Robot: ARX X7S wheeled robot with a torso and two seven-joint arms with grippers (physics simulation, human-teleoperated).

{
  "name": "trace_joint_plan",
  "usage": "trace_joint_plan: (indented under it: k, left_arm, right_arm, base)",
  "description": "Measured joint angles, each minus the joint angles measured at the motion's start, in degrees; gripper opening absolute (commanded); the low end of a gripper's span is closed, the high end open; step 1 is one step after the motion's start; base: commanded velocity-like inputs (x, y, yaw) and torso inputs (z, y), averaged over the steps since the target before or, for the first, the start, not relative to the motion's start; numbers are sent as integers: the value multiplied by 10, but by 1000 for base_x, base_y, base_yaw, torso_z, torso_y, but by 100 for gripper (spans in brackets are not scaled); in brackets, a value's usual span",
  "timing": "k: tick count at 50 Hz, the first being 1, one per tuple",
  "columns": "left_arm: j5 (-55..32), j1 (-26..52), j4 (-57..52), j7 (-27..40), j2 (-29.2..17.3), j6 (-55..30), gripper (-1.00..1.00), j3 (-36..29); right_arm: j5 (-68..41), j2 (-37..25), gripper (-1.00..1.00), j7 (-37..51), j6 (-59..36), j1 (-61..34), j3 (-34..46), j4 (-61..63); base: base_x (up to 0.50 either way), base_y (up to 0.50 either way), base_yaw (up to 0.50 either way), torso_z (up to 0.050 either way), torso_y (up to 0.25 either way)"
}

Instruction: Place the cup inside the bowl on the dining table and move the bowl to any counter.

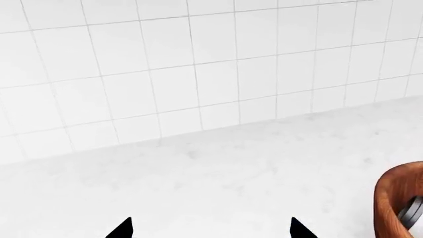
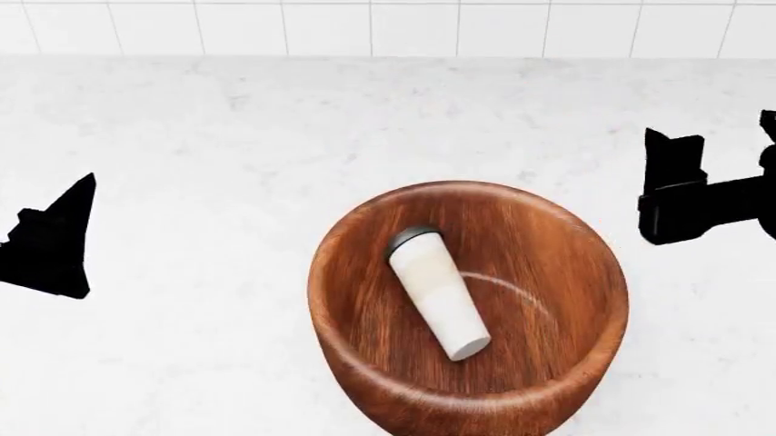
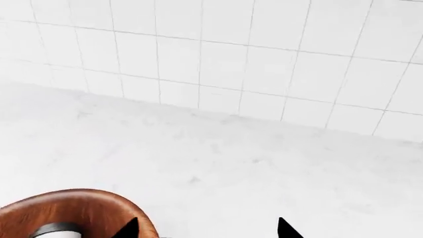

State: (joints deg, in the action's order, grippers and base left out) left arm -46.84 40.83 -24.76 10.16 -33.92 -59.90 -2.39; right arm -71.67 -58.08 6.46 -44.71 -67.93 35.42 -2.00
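Note:
The reddish-brown wooden bowl (image 2: 352, 263) stands on the speckled white counter (image 2: 243, 136). Inside it the cream cup (image 2: 439, 295) lies on its side, dark lid toward the tiled wall. My left gripper (image 1: 211, 230) is open and holds nothing; it hovers left of the bowl (image 1: 390, 198), where the cup's lid (image 1: 413, 213) just shows. To the bowl's right my right gripper (image 3: 208, 230) is also open and holds nothing, one fingertip close to the bowl (image 3: 73, 208) rim. In the head view both grippers stand apart from the bowl. The dining table is out of view.
White square wall tiles (image 2: 412, 27) back the counter on its far side. Bare counter surface lies between the bowl and the wall and on both sides of the bowl.

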Motion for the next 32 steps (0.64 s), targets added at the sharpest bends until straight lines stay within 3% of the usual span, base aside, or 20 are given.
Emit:
trace_joint_plan:
  k: [10,23,32]
  left_arm:
    - [-37,117,35,9,7,-69,100,4]
    - [-43,264,102,13,29,-116,100,-21]
    - [-8,365,193,-7,57,-98,100,-69]
  right_arm:
    - [39,-44,100,18,27,-28,-21,94]
    - [105,0,100,-16,16,-139,-13,54]
    - [166,44,100,-70,25,-216,11,-29]
  base:
    - [0,0,0,0,0]
    - [0,0,0,0,0]
    - [0,0,0,0,0]
